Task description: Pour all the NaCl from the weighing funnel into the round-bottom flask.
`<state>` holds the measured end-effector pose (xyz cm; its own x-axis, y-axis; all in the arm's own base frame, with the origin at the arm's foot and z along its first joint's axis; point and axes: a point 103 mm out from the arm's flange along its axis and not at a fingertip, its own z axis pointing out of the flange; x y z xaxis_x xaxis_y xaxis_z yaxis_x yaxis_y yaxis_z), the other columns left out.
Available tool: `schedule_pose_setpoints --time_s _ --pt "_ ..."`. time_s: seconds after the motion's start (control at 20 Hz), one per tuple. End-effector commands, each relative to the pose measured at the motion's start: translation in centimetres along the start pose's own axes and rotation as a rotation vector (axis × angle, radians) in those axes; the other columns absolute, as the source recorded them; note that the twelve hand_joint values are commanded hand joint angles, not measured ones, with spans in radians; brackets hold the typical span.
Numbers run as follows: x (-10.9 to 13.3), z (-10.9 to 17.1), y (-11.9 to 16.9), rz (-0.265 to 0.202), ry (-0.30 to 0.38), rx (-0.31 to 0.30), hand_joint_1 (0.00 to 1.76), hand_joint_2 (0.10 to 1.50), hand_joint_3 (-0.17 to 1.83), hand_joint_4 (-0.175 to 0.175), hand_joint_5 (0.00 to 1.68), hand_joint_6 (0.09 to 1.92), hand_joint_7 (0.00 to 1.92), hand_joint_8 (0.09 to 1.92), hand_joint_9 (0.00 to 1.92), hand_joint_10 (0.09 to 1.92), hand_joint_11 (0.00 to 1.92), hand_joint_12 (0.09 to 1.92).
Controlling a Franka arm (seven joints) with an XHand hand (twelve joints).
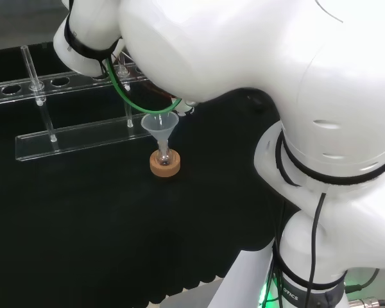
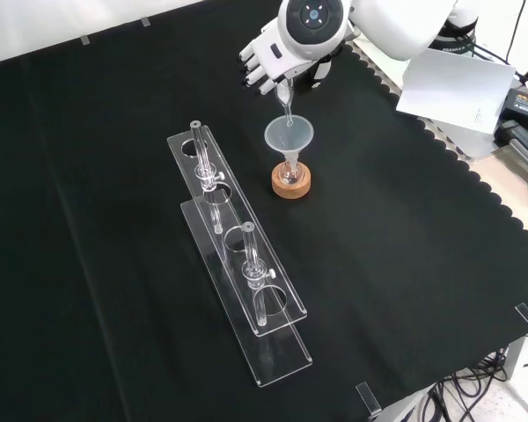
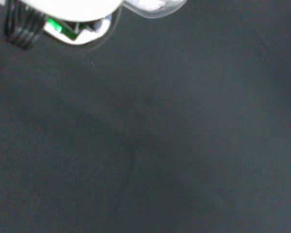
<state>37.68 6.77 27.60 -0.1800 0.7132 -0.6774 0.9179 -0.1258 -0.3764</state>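
Clear acrylic rack [image 2: 246, 290] lies lengthwise mid-worktop in front view, slim clear posts [image 2: 253, 264] upright between its empty holes. Right of it, small round-bottom flask [image 2: 290, 170] sits on cork ring [image 2: 291, 183], clear cone funnel [image 2: 289, 136] in neck; contents too small to tell. Above, hand [image 2: 268, 60], fingers [image 2: 253, 75] curled around tilted clear weighing funnel [image 2: 285, 98], spout over cone. Worktop [image 2: 114, 220] black cloth.

From the front view I see wide bare cloth on the table [image 2: 97, 220] left of the clear rack [image 2: 238, 255], and more to the right of the cork stand [image 2: 291, 183]. The rack with its upright posts stands near the funnel [image 2: 289, 136], narrowing the passage there.
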Motion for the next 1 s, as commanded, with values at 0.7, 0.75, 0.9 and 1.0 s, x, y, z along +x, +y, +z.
schedule_pose_setpoints --time_s 0.7,0.75,0.9,1.0 --pt "-0.15 -0.58 -0.31 0.035 -0.130 -0.009 1.10 0.65 0.75 0.175 1.18 0.88 0.60 0.66 0.87 0.39 0.78 1.08" --pt "-0.18 -0.52 -0.27 0.038 -0.139 -0.008 1.10 0.65 0.75 0.175 1.18 0.88 0.60 0.66 0.87 0.39 0.78 1.08" --pt "-0.27 -0.46 -0.21 0.044 -0.158 -0.007 1.10 0.65 0.75 0.175 1.18 0.88 0.59 0.66 0.87 0.39 0.78 1.08" --pt "-0.27 -0.49 -0.19 0.047 -0.171 -0.008 1.10 0.65 0.75 0.175 1.18 0.88 0.59 0.66 0.87 0.39 0.78 1.08"
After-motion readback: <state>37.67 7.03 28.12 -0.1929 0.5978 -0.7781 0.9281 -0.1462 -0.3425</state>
